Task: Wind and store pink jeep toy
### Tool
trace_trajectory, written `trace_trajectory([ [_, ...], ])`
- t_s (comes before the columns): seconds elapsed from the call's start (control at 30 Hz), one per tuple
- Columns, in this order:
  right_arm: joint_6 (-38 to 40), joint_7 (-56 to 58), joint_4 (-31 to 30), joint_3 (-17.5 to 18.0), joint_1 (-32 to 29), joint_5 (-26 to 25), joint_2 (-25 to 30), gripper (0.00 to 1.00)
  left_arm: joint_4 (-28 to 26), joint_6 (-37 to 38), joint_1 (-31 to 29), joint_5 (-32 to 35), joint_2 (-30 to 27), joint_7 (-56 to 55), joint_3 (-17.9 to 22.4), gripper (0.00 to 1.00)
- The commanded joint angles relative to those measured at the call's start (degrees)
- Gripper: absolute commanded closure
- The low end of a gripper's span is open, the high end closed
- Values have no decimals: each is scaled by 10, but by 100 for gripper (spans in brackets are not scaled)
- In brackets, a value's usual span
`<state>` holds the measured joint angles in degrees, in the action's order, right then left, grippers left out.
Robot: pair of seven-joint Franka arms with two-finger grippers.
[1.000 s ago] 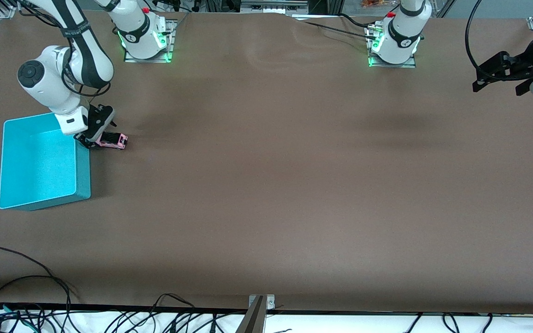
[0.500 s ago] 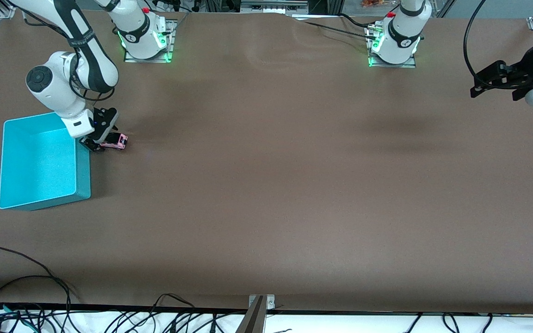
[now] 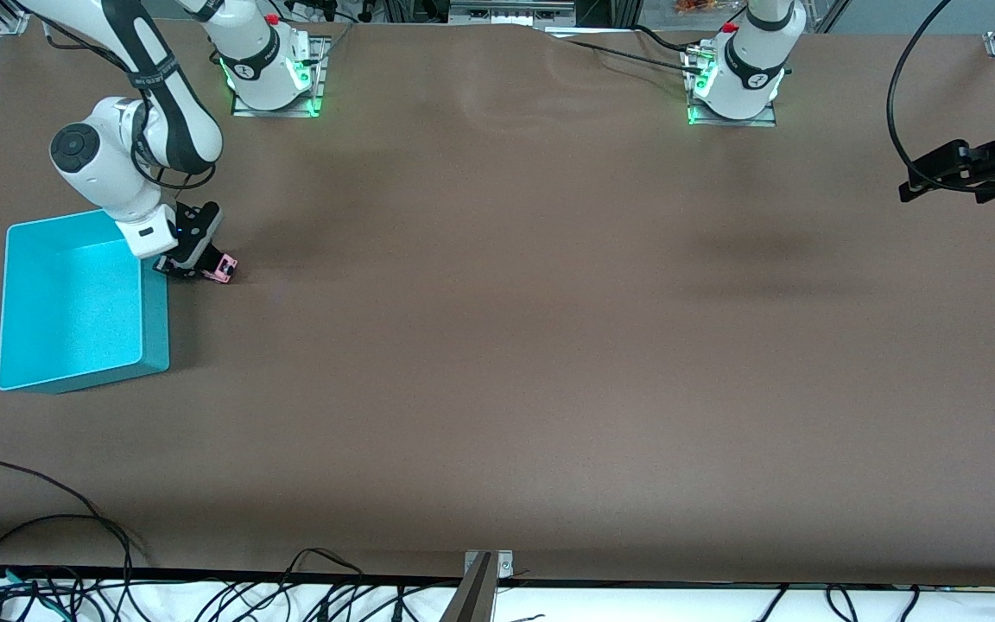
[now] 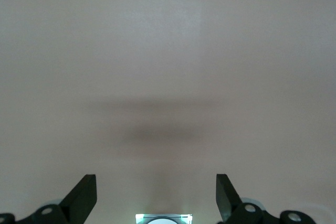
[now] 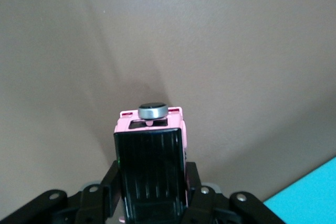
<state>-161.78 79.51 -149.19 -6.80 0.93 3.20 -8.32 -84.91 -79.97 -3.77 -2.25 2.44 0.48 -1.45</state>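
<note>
So compared to a second ago, the right gripper (image 3: 197, 263) has clamped down on the pink jeep toy (image 3: 219, 269) — before, its fingers stood wide apart on either side of the little car, now they're pinched against its sides. In the right wrist view the jeep (image 5: 150, 158) sits squarely between the two fingers (image 5: 107, 184), black roof up, spare wheel at the end pointing away from the gripper. From the front view I honestly can't tell if the wheels are touching the table (image 3: 497, 345) or just off it; the car looks a bit tilted there versus earlier, when it lay flat.

The left gripper (image 3: 938, 175) has slid a little more toward the left arm's end of the table and hangs above the mat with its fingers (image 4: 84, 198) spread wide, nothing between them — that arm is just waiting.

Room-wise: the jeep is right beside the corner of the teal bin (image 3: 156, 328), at the bin's end farther from the front camera, near the right arm's base. The bin sits close to the table edge at the right arm's end. Everything from the jeep toward the left arm's end is bare brown mat. Cables (image 3: 48, 527) lie along the table edge nearest the front camera.
</note>
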Motion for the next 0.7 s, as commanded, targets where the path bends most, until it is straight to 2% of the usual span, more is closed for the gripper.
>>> trace_trajectory([
  [0.0,42,-6,0,13,1,4,62,82,23,3,-4,-3,6,0,0,0],
  [0.2,123,-13,25,24,1,5,111,81,22,3,-5,-3,6,0,0,0],
  [0.47,300,-16,115,26,1,4,147,81,23,3,-5,-3,6,0,0,0],
  [0.67,335,1,141,20,0,-4,161,81,23,3,-5,-3,6,0,0,0],
])
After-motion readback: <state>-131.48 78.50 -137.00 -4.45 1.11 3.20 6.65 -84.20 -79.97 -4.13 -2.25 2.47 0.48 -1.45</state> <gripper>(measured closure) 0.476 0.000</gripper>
